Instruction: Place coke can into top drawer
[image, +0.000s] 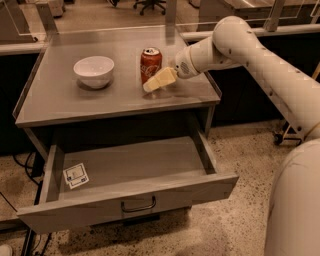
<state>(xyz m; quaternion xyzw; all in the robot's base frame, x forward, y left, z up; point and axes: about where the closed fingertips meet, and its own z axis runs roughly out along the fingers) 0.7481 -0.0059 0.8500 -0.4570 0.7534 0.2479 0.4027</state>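
The red coke can (150, 64) stands upright on the grey cabinet top (115, 100), right of centre. My gripper (156, 80) reaches in from the right at table-top level and is right against the can's lower right side, its cream-coloured tip in front of the can's base. The top drawer (131, 192) below is pulled wide open, with a dark curved handle (138, 206) on its front panel and a small white tag (75, 175) lying inside at the left.
A white bowl (94, 70) sits on the cabinet top left of the can. My white arm (260, 65) spans the right side of the view. Speckled floor surrounds the cabinet; counters and chair legs stand behind it.
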